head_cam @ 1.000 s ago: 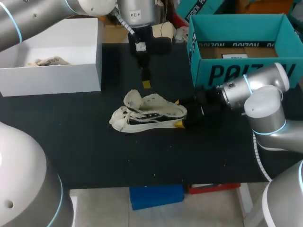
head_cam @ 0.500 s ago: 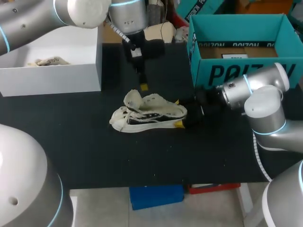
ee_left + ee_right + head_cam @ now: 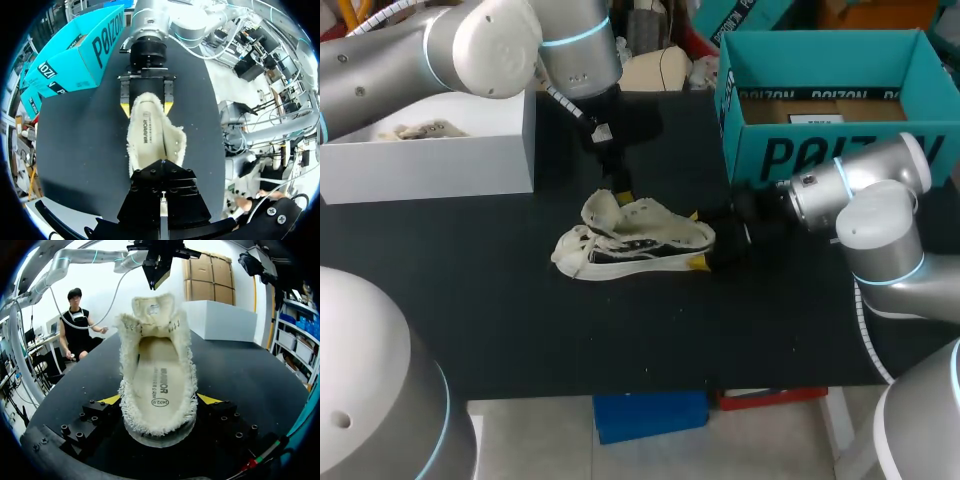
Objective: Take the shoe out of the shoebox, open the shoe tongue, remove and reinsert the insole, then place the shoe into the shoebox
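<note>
One shoe point(image 3: 635, 240), one teal shoebox point(image 3: 820, 155), one white box point(image 3: 430, 165), two arms point(image 3: 470, 45) point(image 3: 860, 185)

An open white box point(image 3: 470, 165) stands on the black table point(image 3: 520, 330), well off to one side of the left gripper's point(image 3: 620, 190) jaws. From the right gripper point(image 3: 159, 401) it lies far ahead of the jaws and somewhat aside. A crumpled pale wad point(image 3: 420, 130) lies inside it, too small to tell what it is.

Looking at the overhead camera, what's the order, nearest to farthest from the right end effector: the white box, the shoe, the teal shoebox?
1. shoe, heel held in the right end effector.
2. teal shoebox, just behind it.
3. white box, far across at left.
</note>
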Action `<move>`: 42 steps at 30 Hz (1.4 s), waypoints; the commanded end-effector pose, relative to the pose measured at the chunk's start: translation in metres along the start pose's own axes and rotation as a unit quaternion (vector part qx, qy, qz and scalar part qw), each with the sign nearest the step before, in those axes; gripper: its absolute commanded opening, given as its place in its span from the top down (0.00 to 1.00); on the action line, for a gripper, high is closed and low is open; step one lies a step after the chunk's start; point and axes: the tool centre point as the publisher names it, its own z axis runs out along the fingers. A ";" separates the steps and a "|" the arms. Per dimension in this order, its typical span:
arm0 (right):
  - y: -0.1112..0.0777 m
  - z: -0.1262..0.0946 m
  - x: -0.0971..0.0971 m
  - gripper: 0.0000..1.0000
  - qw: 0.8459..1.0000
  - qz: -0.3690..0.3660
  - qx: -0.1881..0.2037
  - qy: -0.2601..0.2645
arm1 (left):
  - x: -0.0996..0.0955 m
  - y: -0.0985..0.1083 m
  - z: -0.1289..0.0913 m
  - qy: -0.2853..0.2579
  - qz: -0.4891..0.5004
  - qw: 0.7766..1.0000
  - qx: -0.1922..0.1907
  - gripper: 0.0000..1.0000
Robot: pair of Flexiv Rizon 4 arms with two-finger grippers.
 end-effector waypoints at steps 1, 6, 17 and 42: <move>-0.001 0.001 0.000 1.00 1.000 0.000 0.000 0.000 | -0.009 -0.004 0.013 0.006 0.008 1.000 0.000 1.00; -0.001 0.001 0.000 1.00 1.000 0.000 0.000 0.000 | -0.011 -0.006 0.026 0.015 0.009 1.000 0.002 1.00; -0.001 0.001 0.000 1.00 1.000 0.000 0.000 0.000 | -0.015 -0.012 0.061 0.043 0.011 0.999 -0.009 1.00; -0.001 0.001 0.000 1.00 1.000 0.000 0.000 0.000 | -0.004 -0.013 0.111 0.092 0.002 0.995 -0.038 1.00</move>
